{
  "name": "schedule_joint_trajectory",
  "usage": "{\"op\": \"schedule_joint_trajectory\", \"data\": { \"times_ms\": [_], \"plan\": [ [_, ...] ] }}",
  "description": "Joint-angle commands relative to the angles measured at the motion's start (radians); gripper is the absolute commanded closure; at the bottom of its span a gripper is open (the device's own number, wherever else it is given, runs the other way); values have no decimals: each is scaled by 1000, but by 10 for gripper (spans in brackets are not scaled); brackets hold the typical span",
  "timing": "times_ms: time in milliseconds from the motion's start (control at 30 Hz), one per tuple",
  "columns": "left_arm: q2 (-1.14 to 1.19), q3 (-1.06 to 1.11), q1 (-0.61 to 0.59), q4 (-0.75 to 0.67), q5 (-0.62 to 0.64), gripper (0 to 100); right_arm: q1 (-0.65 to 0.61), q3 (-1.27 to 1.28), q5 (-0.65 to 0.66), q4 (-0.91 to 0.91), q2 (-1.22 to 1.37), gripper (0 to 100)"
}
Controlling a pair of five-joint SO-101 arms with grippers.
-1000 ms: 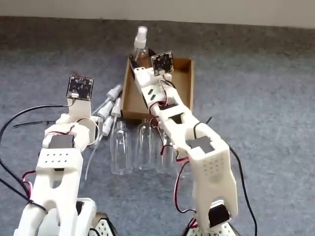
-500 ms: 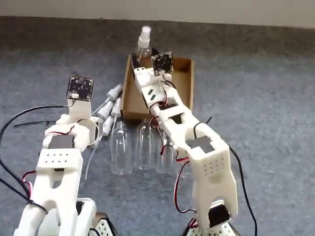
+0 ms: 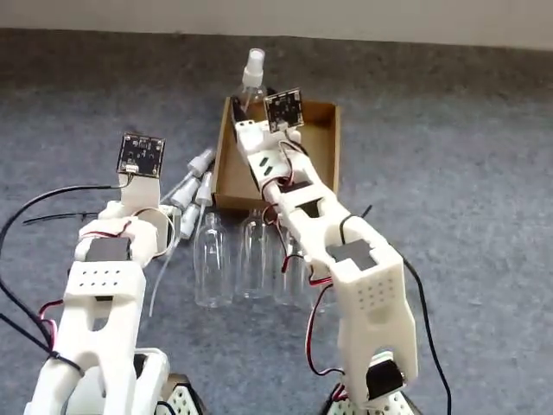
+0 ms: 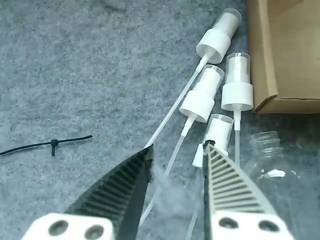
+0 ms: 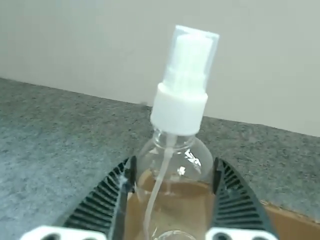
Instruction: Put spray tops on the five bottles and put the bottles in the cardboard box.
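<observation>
A clear bottle with a white spray top (image 5: pixel 172 165) stands upright between my right gripper's (image 5: pixel 172 187) fingers, which are part open around its body. In the high view this bottle (image 3: pixel 253 69) stands at the far left corner of the cardboard box (image 3: pixel 324 147), by the right gripper (image 3: pixel 251 97). My left gripper (image 4: pixel 176 152) hangs open low over the carpet, with the thin tubes of several loose spray tops (image 4: pixel 202 95) between and beside its fingers. Four open clear bottles (image 3: pixel 212 255) lie side by side in front of the box.
Grey carpet covers the table. A black cable tie (image 4: pixel 50 145) lies on it near the left gripper. The neck of an open bottle (image 4: pixel 270 150) and the box's corner (image 4: pixel 285 55) lie close to the spray tops. A pale wall runs behind the box.
The right gripper has shifted the capped bottle slightly to the right at the box's far corner. The left arm has stayed still.
</observation>
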Motion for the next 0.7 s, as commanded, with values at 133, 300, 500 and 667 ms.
{"op": "schedule_joint_trajectory", "data": {
  "times_ms": [133,300,500,667],
  "plan": [
    [-16,-7,15,-18,5,846,-15,-64,-3,7,-10,848],
    [-16,1,15,-20,5,846,-15,-64,-8,7,-10,781],
    [-16,2,15,-20,5,846,-16,-64,-9,8,-10,745],
    [-16,2,15,-20,5,846,-16,-64,-9,8,-12,745]
  ]
}}
